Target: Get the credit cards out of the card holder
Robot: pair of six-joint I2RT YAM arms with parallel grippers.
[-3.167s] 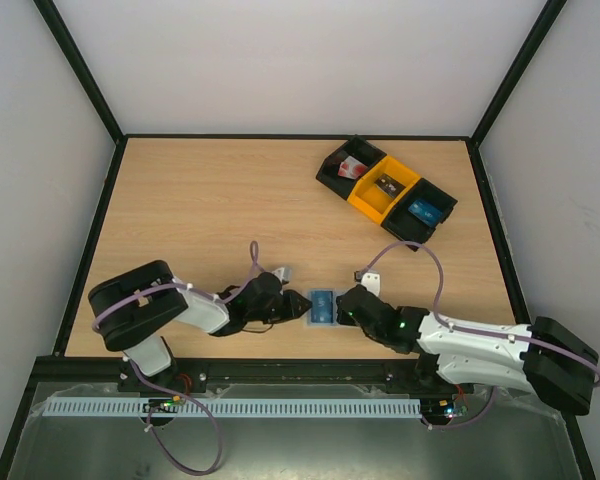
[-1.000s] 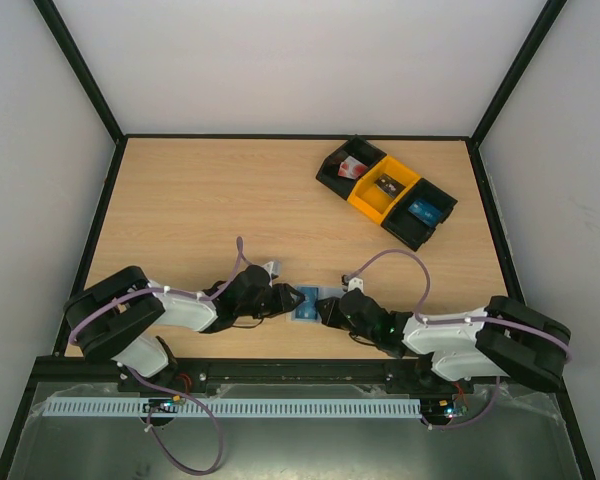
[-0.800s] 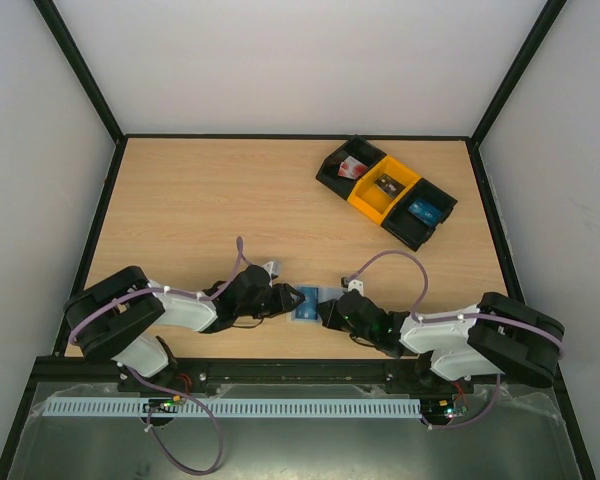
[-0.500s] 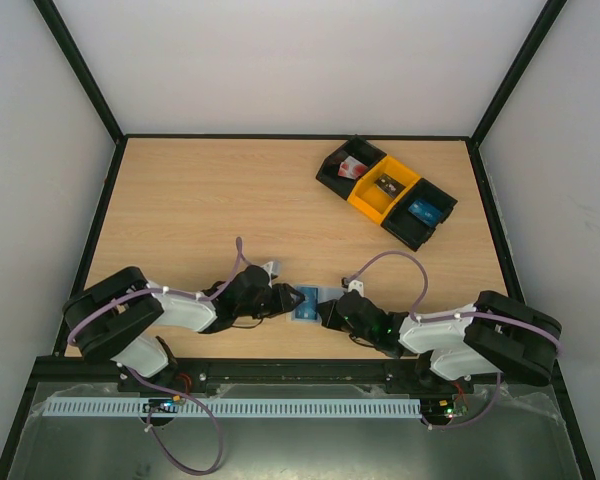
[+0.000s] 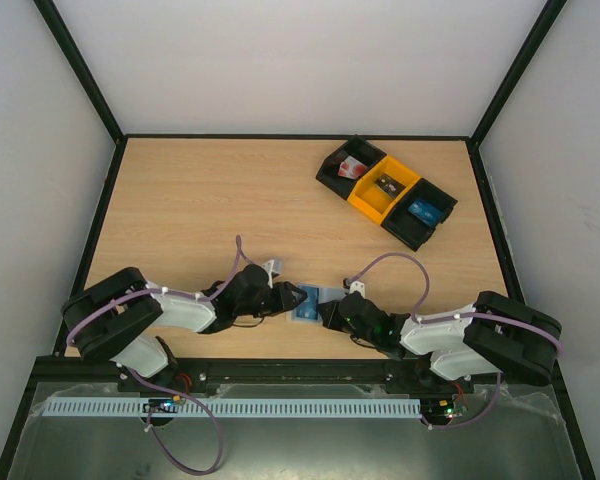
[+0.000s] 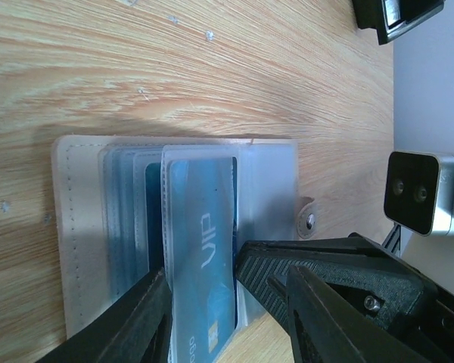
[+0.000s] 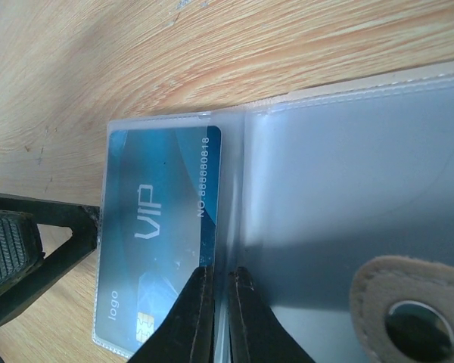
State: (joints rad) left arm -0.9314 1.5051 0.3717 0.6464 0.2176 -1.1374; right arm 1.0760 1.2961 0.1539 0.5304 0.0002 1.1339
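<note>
The card holder (image 5: 309,303) lies open and flat on the table (image 5: 200,200), close to its near edge and about midway across, between your two arms. In its left-hand pocket sits a blue credit card (image 7: 163,227) marked VIP, lying flat inside the clear sleeve. Your right tool (image 7: 218,281) has its fingers drawn together on the long edge of that card beside the holder's fold. You cannot tell from here whether the sleeve film is caught in the pinch too. Your left tool (image 6: 227,306) reaches in from the other side, its fingers apart either side of the card's end, over the holder's edge. A row of black and yellow bins (image 5: 387,192) stands well apart at the far right.
</note>
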